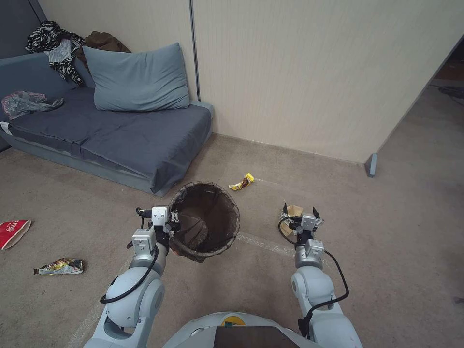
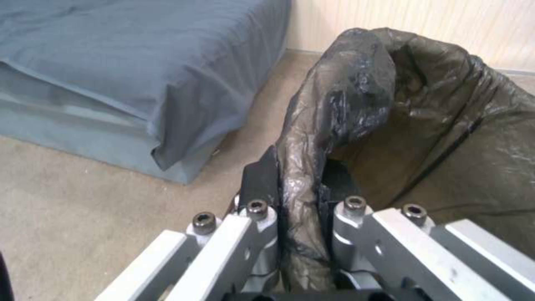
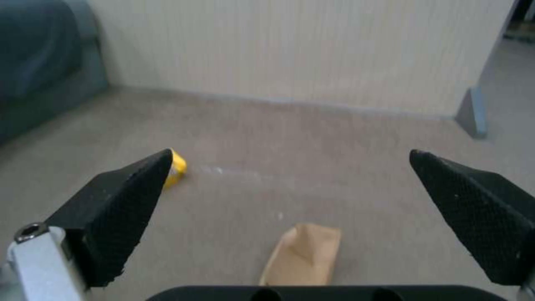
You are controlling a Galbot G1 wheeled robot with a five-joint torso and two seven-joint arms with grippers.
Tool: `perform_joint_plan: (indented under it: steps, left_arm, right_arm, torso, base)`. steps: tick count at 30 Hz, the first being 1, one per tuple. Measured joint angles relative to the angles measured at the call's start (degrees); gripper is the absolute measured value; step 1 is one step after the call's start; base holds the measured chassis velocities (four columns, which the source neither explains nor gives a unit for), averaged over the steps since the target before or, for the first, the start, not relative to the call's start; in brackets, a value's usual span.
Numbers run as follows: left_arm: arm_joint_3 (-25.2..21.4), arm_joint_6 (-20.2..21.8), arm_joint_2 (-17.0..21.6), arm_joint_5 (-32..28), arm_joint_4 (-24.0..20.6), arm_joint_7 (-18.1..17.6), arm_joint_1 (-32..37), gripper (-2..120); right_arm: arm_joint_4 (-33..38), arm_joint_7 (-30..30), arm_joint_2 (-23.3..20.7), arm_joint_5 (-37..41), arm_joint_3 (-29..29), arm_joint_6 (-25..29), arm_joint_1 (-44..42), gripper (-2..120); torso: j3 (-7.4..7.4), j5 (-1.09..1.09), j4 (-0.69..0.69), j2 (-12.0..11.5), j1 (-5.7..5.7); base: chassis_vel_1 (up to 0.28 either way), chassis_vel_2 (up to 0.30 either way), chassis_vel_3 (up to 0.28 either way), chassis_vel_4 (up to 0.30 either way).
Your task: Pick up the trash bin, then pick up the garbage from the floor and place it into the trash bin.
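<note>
Two large things fill the back of the room: a pale panelled wall [image 1: 299, 72] and, against it, a grey-blue sofa bed [image 1: 121, 135] with a blue pillow [image 1: 137, 77] propped at its head, zebra-striped and brown clothes [image 1: 58, 48] heaped behind that, and a crumpled clear plastic bag [image 1: 26, 102] on the mattress. Next in size, the trash bin [image 1: 205, 221] hangs off the beige carpet [image 1: 386, 217] just past the sofa's corner, tilted so its dark-lined mouth faces the head camera; the left gripper [image 1: 170, 226] is clenched on its rim, and the left wrist view shows the fingers [image 2: 259, 177] pinching a fold of the bag liner [image 2: 345, 100] between them. The right gripper [image 1: 301, 212] hovers low over the carpet with its black fingers [image 3: 125, 209] spread wide, holding nothing, and a tan paper tray [image 3: 305, 255] lies on the floor directly under it. Smaller litter is scattered about: a red-and-white paper cup [image 1: 13, 232] at the far left, a dark snack wrapper [image 1: 60, 266] nearer the robot's left side, and a yellow snack wrapper [image 1: 241, 182] on the carpet beyond the bin, towards the wall.
</note>
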Motion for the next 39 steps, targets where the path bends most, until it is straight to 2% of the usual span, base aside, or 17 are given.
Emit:
perform_joint_plan:
  steps: [1, 2, 5, 11, 17, 39]
  left_arm:
    - [0.2, 0.0, 0.2, -0.1, 0.1, 0.4, -0.2, 7]
    - [0.2, 0.0, 0.2, -0.1, 0.1, 0.4, -0.2, 7]
    - [0.3, 0.0, 0.3, -0.1, 0.2, 0.9, -0.4, 7]
    - [0.8, 0.0, 0.4, -0.1, 0.4, 1.2, -0.4, 7]
    - [1.0, 0.0, 0.5, 0.0, 0.6, 1.3, -0.4, 7]
    - [1.9, -0.2, 0.3, 1.1, 0.9, 1.4, 0.1, 7]
  right_arm:
    - [-1.4, 1.0, -0.8, 1.4, 0.0, -3.3, 1.1, 100]
    - [-1.4, 1.0, -0.8, 1.4, 0.0, -3.3, 1.1, 100]
    - [-4.6, 2.6, -1.8, 2.9, 0.0, -8.1, 3.3, 100]
    - [-12.6, 2.8, -2.7, 5.7, -0.1, -10.7, 6.9, 100]
    - [-18.4, 1.0, -3.0, 6.9, -0.1, -10.7, 9.7, 100]
    - [-27.9, -0.4, -2.6, 6.6, 0.1, -7.7, 16.2, 100]
  torso:
    - [0.0, 0.0, -0.01, 0.0, 0.0]
    - [0.0, 0.0, -0.01, 0.0, 0.0]
    - [0.0, 0.0, 0.0, 0.0, 0.0]
    - [0.0, 0.0, -0.01, 0.0, 0.0]
    - [0.0, 0.0, 0.0, 0.0, 0.0]
    - [0.0, 0.0, 0.01, 0.0, 0.0]
  base:
    - [0.0, 0.0, 0.0, 0.0]
    - [0.0, 0.0, 0.0, 0.0]
    - [0.0, 0.0, 0.0, 0.0]
    - [0.0, 0.0, 0.0, 0.0]
    - [0.0, 0.0, 0.0, 0.0]
    - [0.0, 0.0, 0.0, 0.0]
